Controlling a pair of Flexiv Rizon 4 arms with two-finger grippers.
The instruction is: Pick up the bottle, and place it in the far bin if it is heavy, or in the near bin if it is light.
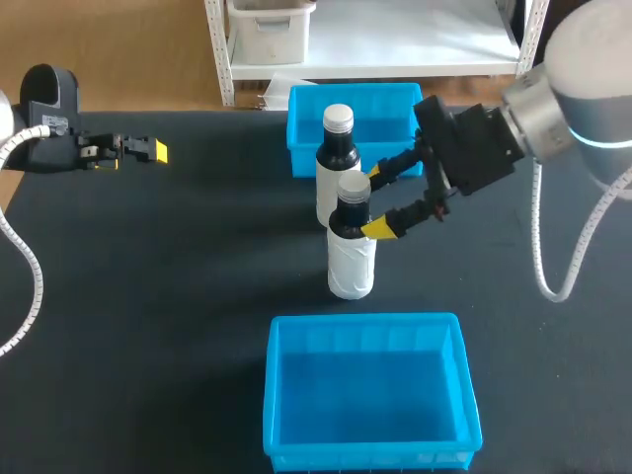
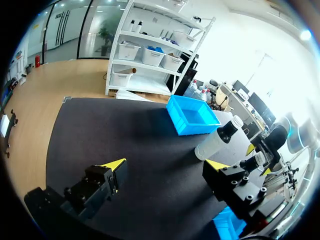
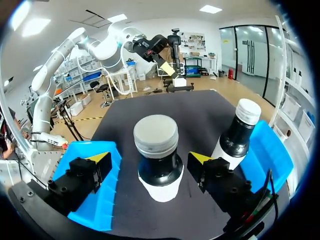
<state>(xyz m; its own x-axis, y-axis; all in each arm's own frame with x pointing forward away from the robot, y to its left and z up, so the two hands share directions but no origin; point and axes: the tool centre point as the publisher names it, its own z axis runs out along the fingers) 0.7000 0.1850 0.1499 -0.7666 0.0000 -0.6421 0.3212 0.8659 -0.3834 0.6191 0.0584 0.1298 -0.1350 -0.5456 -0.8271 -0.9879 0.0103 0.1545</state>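
On the dark surface (image 1: 148, 296): two upright bottles in the middle, with a blue bin beyond them and another in front.
Near bottle (image 1: 353, 252): white body, black neck, grey cap; it stands between the bins, just in front of the far bottle (image 1: 337, 158).
Far bin (image 1: 306, 99): right behind the far bottle.
Near bin (image 1: 365, 322): apart from both bottles.
Right hand (image 1: 376, 202): fingers spread either side of the near bottle's neck, with gaps showing.
Left hand (image 1: 148, 150): fingers apart, well off to the left.
Writing: any print on the white bodies is too small to read.
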